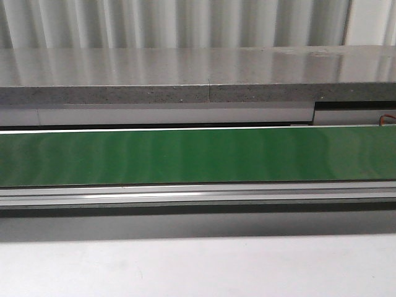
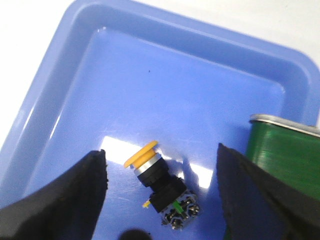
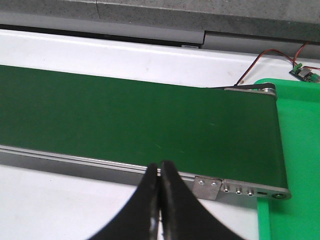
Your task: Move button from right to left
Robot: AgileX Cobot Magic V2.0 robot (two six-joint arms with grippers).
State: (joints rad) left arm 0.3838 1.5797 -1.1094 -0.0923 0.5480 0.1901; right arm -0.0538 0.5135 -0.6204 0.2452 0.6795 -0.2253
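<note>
The button (image 2: 159,180), with a yellow cap, black collar and grey terminal end, lies on its side in a blue tray (image 2: 165,85). My left gripper (image 2: 162,155) is open above it, one black finger on each side, not touching it. My right gripper (image 3: 160,167) is shut and empty, over the white table at the near edge of the green conveyor belt (image 3: 135,120). Neither gripper shows in the front view.
The belt (image 1: 198,154) runs across the front view, with a grey ledge (image 1: 198,74) behind it. The belt's end (image 2: 285,150) stands next to the blue tray. A green tray (image 3: 300,150) lies past the belt's right end, with a small circuit board (image 3: 302,73) and wires.
</note>
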